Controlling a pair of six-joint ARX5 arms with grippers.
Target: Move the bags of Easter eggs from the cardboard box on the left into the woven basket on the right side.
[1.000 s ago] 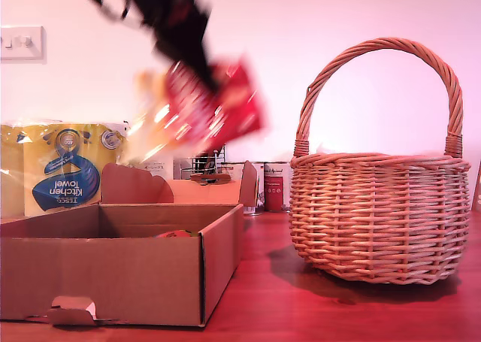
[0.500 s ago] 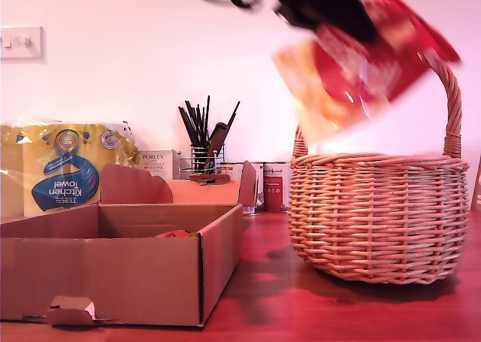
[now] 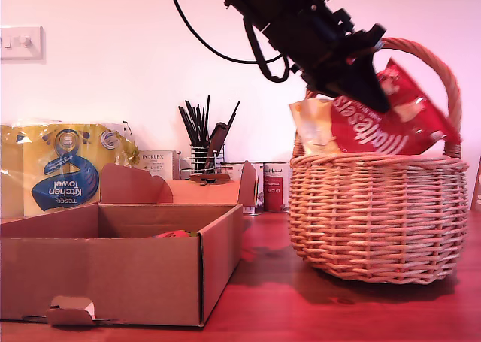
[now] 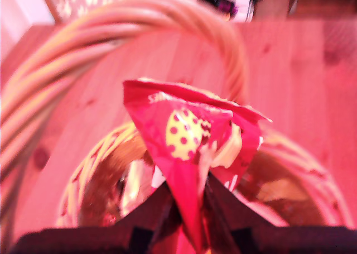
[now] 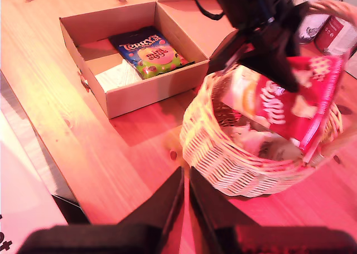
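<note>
My first gripper (image 3: 368, 90) is shut on a red bag of Easter eggs (image 3: 391, 116) with white lettering. The bag hangs under the arched handle, at the rim of the woven basket (image 3: 376, 214), at the exterior view's right. In the first wrist view the red bag (image 4: 189, 142) sits pinched between the jaws over the basket's inside (image 4: 106, 187). The cardboard box (image 5: 145, 92) holds a dark blue bag (image 5: 149, 52) and a white one (image 5: 120, 75). My second gripper (image 5: 185, 178) hovers shut and empty above the table, beside the basket (image 5: 223, 153).
Behind the cardboard box (image 3: 113, 274) stand a yellow-and-blue kitchen towel pack (image 3: 64, 165), a white Porlex carton (image 3: 158, 161), a black wire utensil holder (image 3: 203, 150) and tins (image 3: 274, 186). A strip of wooden table (image 3: 263, 282) shows between box and basket.
My first arm has swung from above the box to the exterior view's right with the red bag, then come down to the basket's rim.
</note>
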